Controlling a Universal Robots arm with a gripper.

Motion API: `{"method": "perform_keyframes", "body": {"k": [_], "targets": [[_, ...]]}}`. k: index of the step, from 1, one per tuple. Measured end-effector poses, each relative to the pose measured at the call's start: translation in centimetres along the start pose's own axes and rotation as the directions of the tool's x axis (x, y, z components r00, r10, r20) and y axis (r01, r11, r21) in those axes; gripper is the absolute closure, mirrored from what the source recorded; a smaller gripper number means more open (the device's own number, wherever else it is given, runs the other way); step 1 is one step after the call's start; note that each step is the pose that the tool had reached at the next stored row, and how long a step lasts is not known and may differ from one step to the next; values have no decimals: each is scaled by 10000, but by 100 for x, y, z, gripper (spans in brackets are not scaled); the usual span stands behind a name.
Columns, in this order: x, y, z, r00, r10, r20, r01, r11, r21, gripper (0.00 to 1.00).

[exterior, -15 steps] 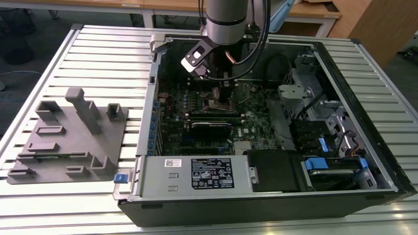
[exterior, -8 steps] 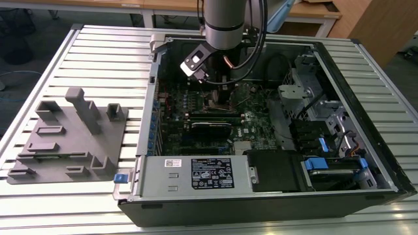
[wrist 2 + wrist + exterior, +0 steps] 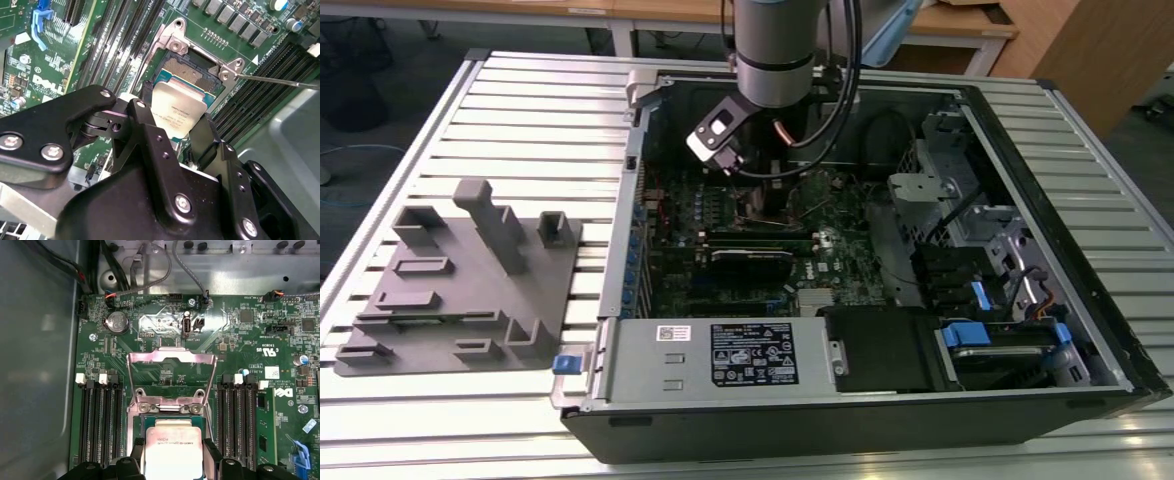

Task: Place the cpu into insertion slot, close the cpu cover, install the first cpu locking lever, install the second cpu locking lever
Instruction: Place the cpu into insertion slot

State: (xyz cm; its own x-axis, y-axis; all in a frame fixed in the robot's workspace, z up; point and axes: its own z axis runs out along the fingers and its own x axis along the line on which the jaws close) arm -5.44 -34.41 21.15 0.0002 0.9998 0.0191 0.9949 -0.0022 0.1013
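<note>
First wrist view shows the black two-fingered gripper (image 3: 173, 452) clamped on the small flat square silver-grey cpu (image 3: 172, 437). The chip hangs just over the dark square, silver-rimmed insertion slot (image 3: 187, 70), as the second wrist view shows, perhaps touching it. The thin silver frame-shaped cpu cover (image 3: 172, 356) stands swung open at the slot's hinge edge.

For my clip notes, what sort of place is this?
Probably a robotics lab bench: an open computer case on a slatted metal table, wooden desks behind, the tool gripping the cpu.
</note>
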Motion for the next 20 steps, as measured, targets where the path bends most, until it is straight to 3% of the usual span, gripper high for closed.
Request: {"method": "perform_keyframes", "body": {"k": [20], "targets": [[-3, -52, 117, 10000, -32, -74, 32, 10000, 1, 46]]}}
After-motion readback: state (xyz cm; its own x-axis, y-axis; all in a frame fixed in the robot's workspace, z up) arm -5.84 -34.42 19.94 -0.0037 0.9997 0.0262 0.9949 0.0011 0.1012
